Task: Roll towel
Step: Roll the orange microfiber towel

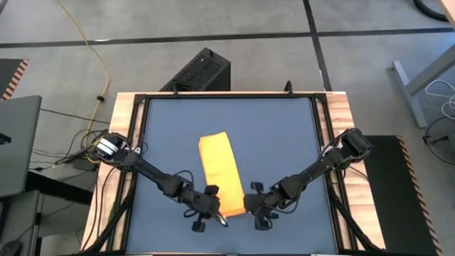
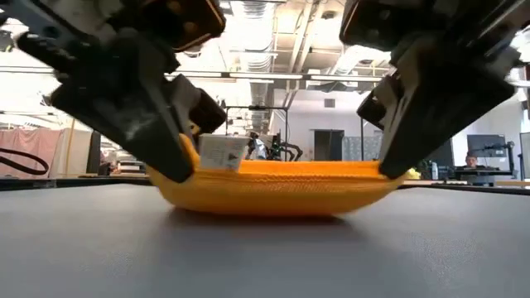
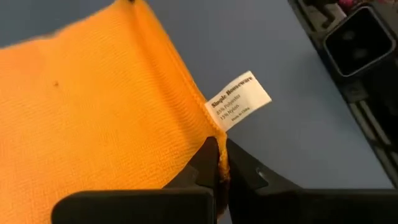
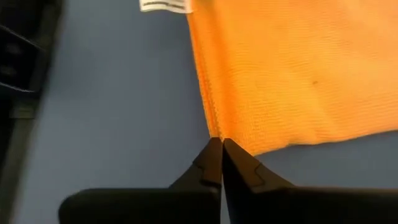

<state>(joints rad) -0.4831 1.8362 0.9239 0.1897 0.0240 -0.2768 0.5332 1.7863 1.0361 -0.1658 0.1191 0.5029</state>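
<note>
Towel (image 1: 220, 171) lies folded in a long strip on the blue table (image 1: 284, 135), near edge lifted slightly off the surface. Left tool (image 1: 215, 210) pinches its near corner beside the white tag (image 3: 239, 99); right tool (image 1: 250, 206) pinches the other near corner.

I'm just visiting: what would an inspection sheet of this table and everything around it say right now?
Surface: blue-grey mat in a black frame.
Job's things: towel, folded into a long strip, near end lifted off the mat.
Clutter: nothing seen.
End effectors: left end effector shut on the towel's corner by the white tag; right end effector shut on the other near corner.
Cables: yellow cable on the floor.
Surroundings: black box beyond the table.
</note>
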